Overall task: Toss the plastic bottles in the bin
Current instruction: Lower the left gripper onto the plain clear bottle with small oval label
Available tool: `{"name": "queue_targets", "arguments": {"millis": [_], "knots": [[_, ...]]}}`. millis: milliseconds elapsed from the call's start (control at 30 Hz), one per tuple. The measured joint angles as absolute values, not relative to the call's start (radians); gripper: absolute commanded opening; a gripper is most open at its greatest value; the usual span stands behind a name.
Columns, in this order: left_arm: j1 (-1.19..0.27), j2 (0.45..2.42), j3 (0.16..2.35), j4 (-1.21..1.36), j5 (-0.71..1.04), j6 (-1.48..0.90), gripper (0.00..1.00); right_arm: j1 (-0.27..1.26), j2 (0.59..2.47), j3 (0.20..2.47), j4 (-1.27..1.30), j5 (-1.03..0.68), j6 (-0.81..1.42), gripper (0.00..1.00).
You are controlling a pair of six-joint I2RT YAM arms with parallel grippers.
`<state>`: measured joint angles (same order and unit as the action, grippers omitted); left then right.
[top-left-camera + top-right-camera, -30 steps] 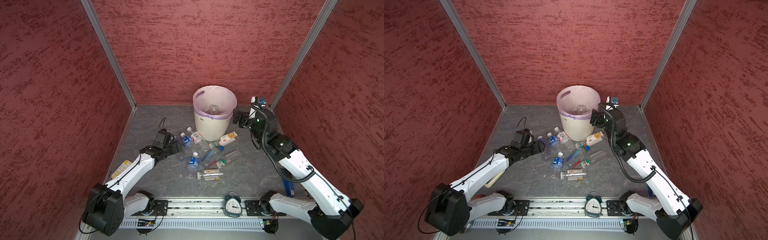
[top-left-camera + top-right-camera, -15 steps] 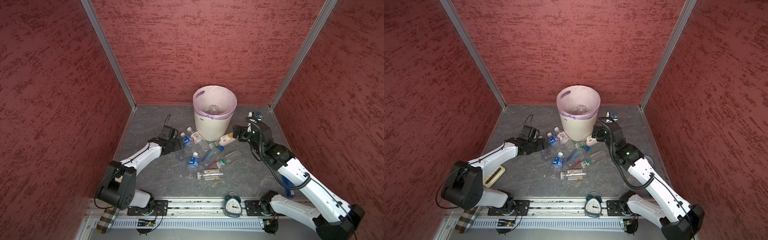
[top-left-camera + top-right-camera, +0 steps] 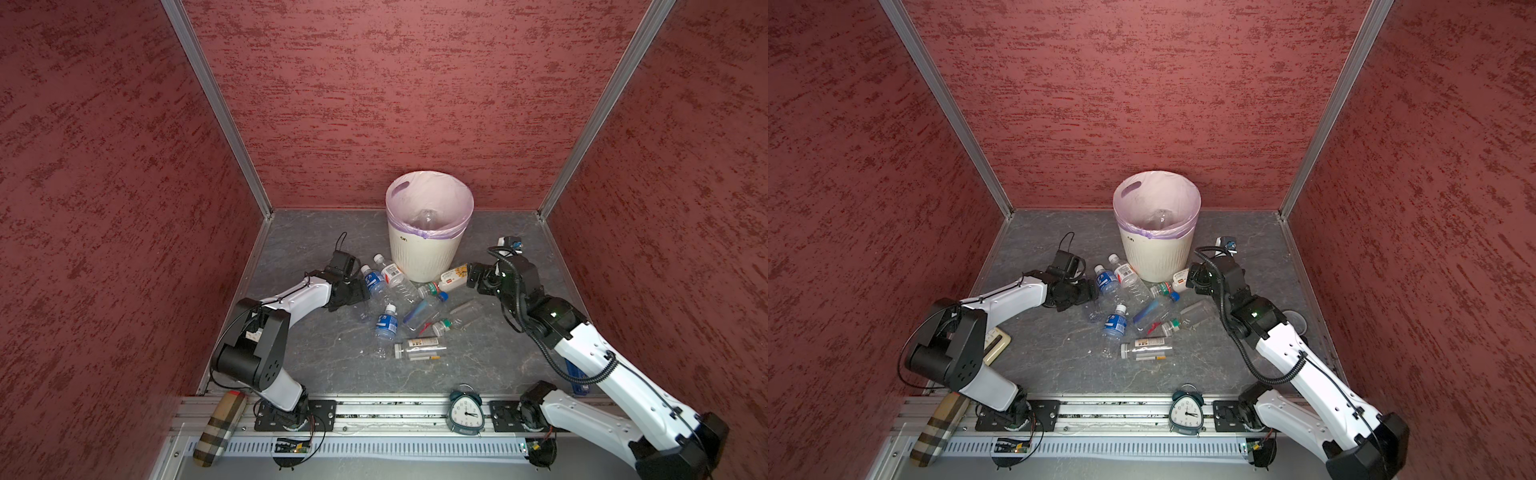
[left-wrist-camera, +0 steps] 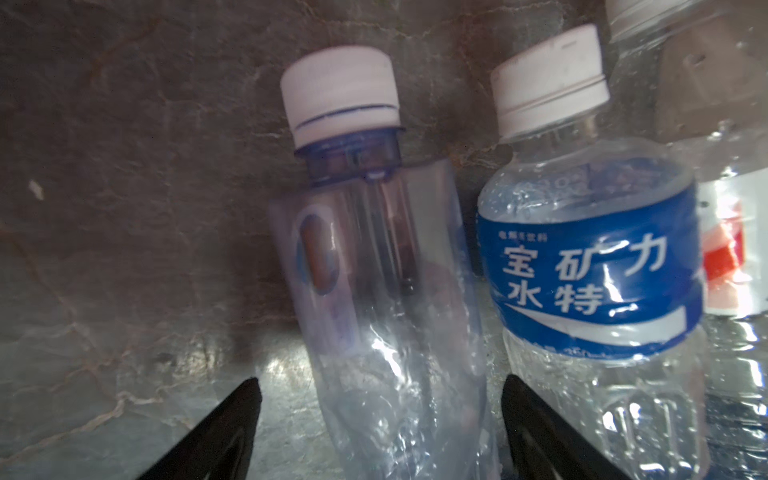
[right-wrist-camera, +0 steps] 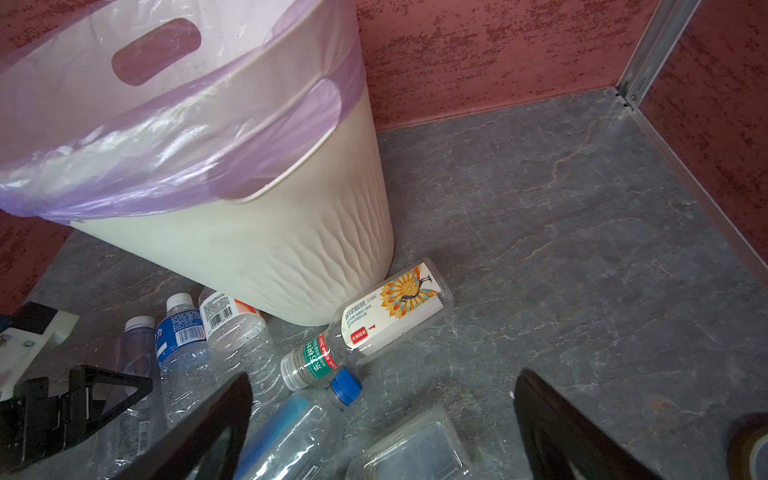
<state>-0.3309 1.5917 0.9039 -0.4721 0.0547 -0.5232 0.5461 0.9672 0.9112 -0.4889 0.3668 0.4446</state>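
Bottle pickup: left jaws are straddling, wide open, a tinted white-capped bottle lying on the table.
Plastic bottles are lying clustered at the bin foot; right jaws are hanging wide, empty. Closing mid-body looks advisable, clearing the neighbouring blue-labelled bottle.

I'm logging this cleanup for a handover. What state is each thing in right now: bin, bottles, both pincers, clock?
Cream-white ribbed bin with lilac liner: upright, one clear bottle inside.
Clear white-capped plastic bottle: lying down, ungripped.
Left pincer: open, astride that bottle.
Right pincer: open, empty.
White-orange-labelled plastic bottle: lying beside the bin.
Teal alarm clock: upright.
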Motion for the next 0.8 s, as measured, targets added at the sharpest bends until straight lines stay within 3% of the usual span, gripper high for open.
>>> {"name": "queue_targets", "arguments": {"millis": [800], "knots": [[-0.331,1.666,0.929,-0.47,0.054,-0.511,0.69,0.546,0.954,0.867,-0.502,0.367,0.478,0.83]]}}
